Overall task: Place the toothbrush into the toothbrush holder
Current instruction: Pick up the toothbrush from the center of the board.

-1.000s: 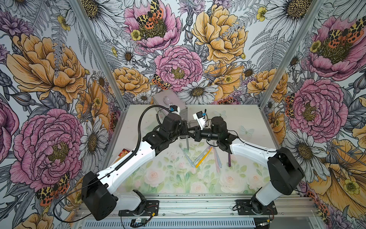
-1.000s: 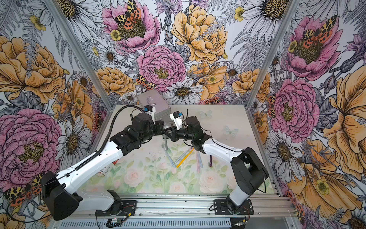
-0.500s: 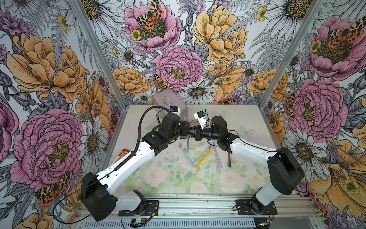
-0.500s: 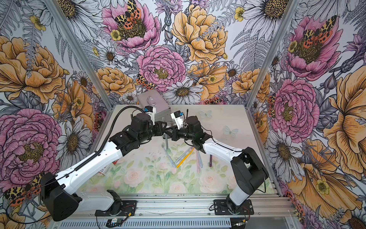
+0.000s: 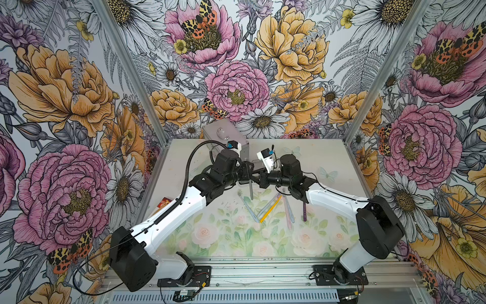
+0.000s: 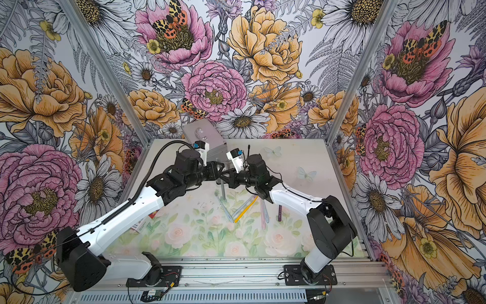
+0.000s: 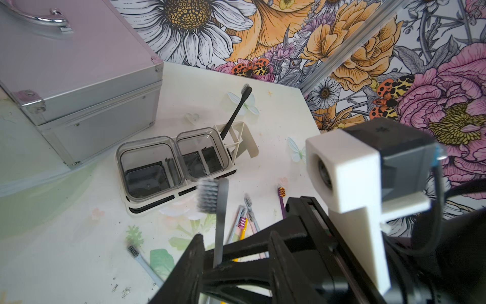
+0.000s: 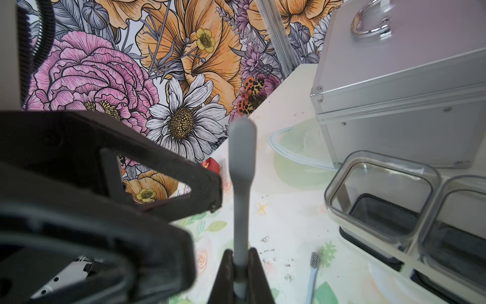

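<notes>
Jaws of right claw [image 8: 240,254] pinched shut on slim grey plastic toothbrush [image 8: 241,158], held upright, head up. Beside the shaft, left claw [image 5: 248,173] partly spread, its finger [image 8: 210,194] apart from it. Just beyond both claws sits small white three-compartment toothbrush holder [image 7: 175,158], on the tabletop.

Brushed metal case [image 7: 79,86]; glossy clear cups [image 7: 147,158]; matt plastic toothbrush [image 8: 242,158].

**A:** where's everything sitting?

**B:** case [image 5: 223,136] back-left by the wall [image 5: 263,79], toothbrush holder [image 7: 176,158] just in front of it. One brush [image 7: 236,110] leans in its end slot, farthest from the case. The loose brushes [image 5: 271,209] lie on the table [image 5: 315,158] nearer the robot; the toothbrush [image 5: 251,188] hangs upright between them and the holder.
</notes>
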Controlling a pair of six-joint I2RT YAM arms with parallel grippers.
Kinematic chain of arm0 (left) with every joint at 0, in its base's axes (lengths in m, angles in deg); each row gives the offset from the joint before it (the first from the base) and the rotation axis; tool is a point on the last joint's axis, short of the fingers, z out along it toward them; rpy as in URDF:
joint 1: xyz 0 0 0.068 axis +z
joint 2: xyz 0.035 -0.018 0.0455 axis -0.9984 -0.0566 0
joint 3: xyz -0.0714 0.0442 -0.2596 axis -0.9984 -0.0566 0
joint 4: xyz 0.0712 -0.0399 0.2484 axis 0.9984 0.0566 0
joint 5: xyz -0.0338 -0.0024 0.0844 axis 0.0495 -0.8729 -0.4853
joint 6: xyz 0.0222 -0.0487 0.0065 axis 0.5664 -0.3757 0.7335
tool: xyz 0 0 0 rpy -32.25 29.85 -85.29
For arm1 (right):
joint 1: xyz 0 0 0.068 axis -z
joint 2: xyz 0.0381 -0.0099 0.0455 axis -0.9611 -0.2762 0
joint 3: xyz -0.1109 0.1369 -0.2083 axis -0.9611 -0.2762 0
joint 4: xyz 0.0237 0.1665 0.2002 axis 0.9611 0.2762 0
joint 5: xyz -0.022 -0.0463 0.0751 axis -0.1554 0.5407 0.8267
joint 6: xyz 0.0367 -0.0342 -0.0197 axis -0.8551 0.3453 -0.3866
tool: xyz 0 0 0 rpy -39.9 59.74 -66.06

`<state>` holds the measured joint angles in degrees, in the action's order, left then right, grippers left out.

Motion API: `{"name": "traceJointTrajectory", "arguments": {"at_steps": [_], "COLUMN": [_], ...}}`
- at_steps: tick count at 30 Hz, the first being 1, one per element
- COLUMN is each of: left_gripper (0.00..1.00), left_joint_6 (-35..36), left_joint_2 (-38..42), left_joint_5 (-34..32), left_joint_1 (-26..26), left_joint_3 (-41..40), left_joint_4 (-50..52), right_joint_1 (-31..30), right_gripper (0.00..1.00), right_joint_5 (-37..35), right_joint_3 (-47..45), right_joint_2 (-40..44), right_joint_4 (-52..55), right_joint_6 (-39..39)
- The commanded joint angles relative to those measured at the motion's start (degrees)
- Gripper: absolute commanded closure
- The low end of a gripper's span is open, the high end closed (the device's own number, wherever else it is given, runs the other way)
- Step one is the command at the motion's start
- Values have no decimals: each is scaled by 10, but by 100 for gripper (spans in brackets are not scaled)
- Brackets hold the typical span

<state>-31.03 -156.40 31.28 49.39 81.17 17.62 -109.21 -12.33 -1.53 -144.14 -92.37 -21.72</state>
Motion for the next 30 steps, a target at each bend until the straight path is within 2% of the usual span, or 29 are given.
{"name": "traceJointTrajectory", "arguments": {"at_steps": [1, 8, 11, 20, 21, 23, 24, 27, 30], "left_gripper": [65, 87, 100, 100, 100, 100, 100, 100, 100], "left_joint_6": [14, 14, 17, 4, 4, 9, 14, 30, 43], "left_joint_2": [-16, -22, -25, -33, -34, -37, -41, -51, -71], "left_joint_5": [31, 27, 33, 72, 73, 72, 70, 53, 36], "left_joint_1": [8, 17, 24, 53, 54, 54, 55, 51, 47], "left_joint_3": [2, -5, -8, -28, -26, -15, -6, 22, 46], "left_joint_4": [-10, -20, -26, -75, -79, -83, -82, -84, -97], "right_joint_1": [-2, -2, -2, -1, 0, 1, 3, 16, 32], "right_gripper": [100, 100, 100, 100, 92, 68, 60, 52, 48], "right_joint_5": [-1, -2, -13, -41, -46, -43, -43, -53, -82], "right_joint_3": [17, 11, 11, 2, -2, -12, -20, -40, -45], "right_joint_2": [25, 34, 39, 63, 69, 83, 93, 125, 162], "right_joint_4": [2, 9, 30, 67, 69, 70, 71, 86, 131], "right_joint_6": [10, 17, 33, 57, 56, 61, 59, 52, 54]}}
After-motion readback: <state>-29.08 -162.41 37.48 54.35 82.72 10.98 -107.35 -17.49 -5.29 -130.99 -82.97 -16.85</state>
